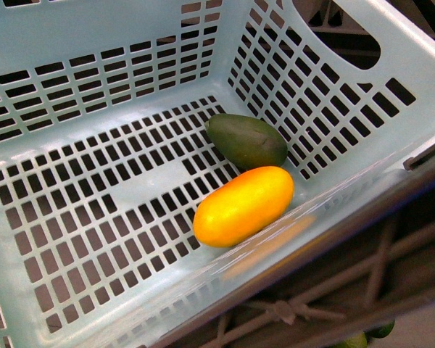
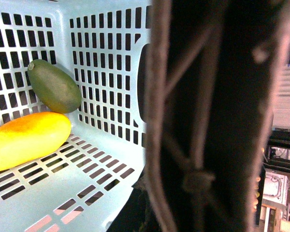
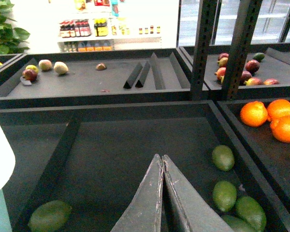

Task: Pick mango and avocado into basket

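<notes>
The pale turquoise basket (image 1: pixel 94 109) fills the front view, tilted. The mango (image 1: pixel 243 205), yellow shading to orange, lies on its slotted base against the near wall. The dull green avocado (image 1: pixel 247 141) lies just behind it, touching it, in the corner. Both show in the left wrist view: mango (image 2: pixel 26 138), avocado (image 2: pixel 54 86), basket (image 2: pixel 101 63). My left gripper is shut on the basket; its fingers are hidden behind the dark brown handle (image 2: pixel 208 121). My right gripper (image 3: pixel 162 158) is shut and empty, above a dark tray.
Under the right gripper a dark tray (image 3: pixel 111 145) holds several green limes (image 3: pixel 224 194) and one at the tray's other side (image 3: pixel 49 216). Oranges (image 3: pixel 270 116) lie in a neighbouring tray. Black shelf posts (image 3: pixel 203 48) stand behind. Other trays hold mixed fruit.
</notes>
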